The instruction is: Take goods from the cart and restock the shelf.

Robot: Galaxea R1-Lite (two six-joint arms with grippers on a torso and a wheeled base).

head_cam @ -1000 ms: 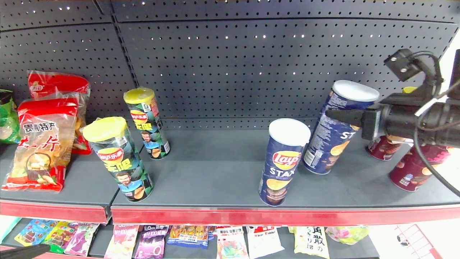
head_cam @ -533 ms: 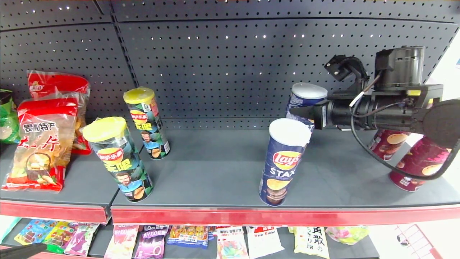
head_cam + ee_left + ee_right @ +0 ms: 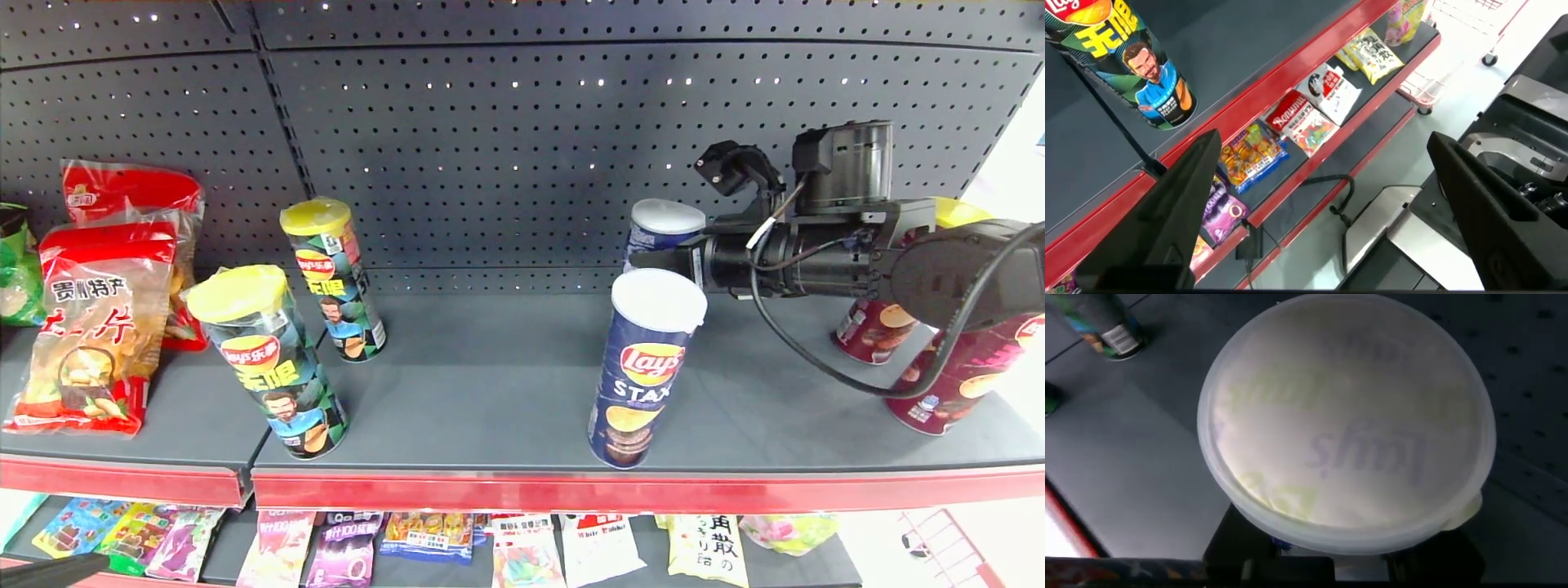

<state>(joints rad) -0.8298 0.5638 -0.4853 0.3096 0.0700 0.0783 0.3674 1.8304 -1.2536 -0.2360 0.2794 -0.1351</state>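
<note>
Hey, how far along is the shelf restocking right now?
Done: one blue chip can stands at the front edge of the shelf. In hand: the right pincer grips a second blue can directly behind it; its base is hidden. Left: releasing that can, then probably more trips. The left pincer is open and empty.

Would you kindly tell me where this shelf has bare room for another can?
The widest bare patch of shelf lies between the front yellow-lidded can and the front blue can. A narrower strip lies between that can and the red cans, below the right gripper holding the rear blue can. Red bags crowd the left end.
</note>
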